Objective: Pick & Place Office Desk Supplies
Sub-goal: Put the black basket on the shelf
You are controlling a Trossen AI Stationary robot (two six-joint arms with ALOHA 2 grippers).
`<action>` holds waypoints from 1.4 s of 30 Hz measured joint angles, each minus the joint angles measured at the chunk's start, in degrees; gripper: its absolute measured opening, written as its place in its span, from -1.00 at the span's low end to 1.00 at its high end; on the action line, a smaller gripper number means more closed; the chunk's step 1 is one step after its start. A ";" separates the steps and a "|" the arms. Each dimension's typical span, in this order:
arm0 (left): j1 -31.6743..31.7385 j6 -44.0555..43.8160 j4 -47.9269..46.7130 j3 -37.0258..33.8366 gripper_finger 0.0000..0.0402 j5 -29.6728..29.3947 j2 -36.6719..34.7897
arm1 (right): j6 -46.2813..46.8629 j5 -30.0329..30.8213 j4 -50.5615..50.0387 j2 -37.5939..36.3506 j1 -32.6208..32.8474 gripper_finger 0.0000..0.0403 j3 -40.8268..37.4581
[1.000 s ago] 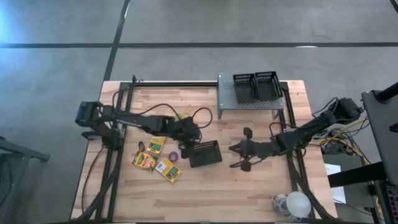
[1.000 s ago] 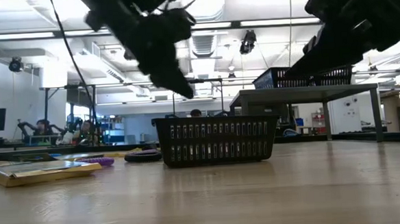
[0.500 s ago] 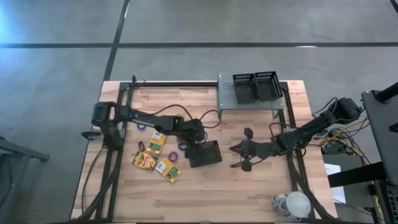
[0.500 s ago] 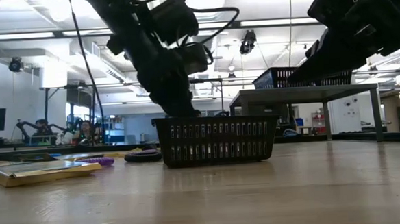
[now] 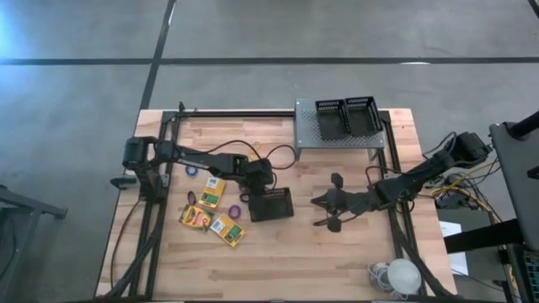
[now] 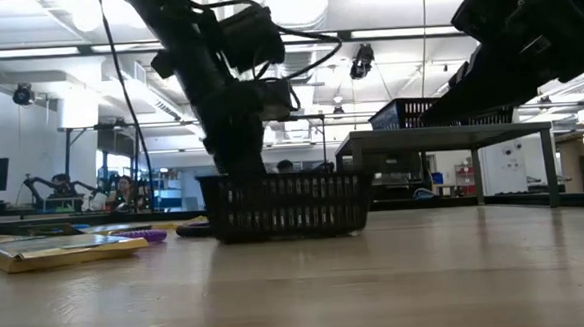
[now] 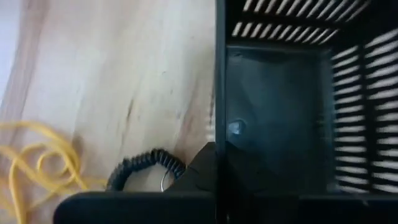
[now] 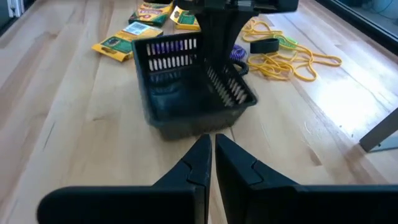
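Note:
A black mesh bin (image 5: 274,205) stands on the table's middle, with my left gripper (image 5: 255,188) shut on its wall. Left of it lie three yellow crayon boxes (image 5: 210,195), a purple ring (image 5: 236,209) and a blue ring (image 5: 192,171). Yellow rubber bands (image 5: 245,155) lie toward the far side. Two more black mesh bins (image 5: 346,117) sit on the grey stand at the far edge. My right gripper (image 5: 318,211) hovers shut to the right of the bin, holding nothing. My left gripper grips the rim of the bin's wall (image 7: 217,134) on its far-left side. One finger (image 7: 249,171) is inside the bin and the other (image 7: 200,163) outside. The fingers come from above, pointing down. The bin's bottom (image 6: 286,232) rests on the table.
The grey perforated stand (image 5: 310,135) occupies the far right of the table. A white rounded object (image 5: 401,275) lies at the near right corner. Bare wood shows along the table's near edge and between the bin and my right gripper.
My left gripper has come down over the bin's wall and shut on it. It has drawn the bin a little toward the table's left edge, turning it slightly.

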 joint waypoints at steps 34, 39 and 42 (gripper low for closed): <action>-4.06 -42.16 13.90 -16.91 -0.93 -26.40 -12.01 | -8.87 -17.99 -6.99 31.14 -10.56 0.12 32.43; -4.06 -42.16 14.83 -16.87 -0.93 -26.35 -12.09 | -8.32 -15.21 -17.58 39.30 -10.64 0.11 43.69; -4.06 -42.15 14.84 -16.87 -0.93 -26.19 -12.25 | -8.45 -10.72 -21.25 42.24 -10.72 0.09 47.97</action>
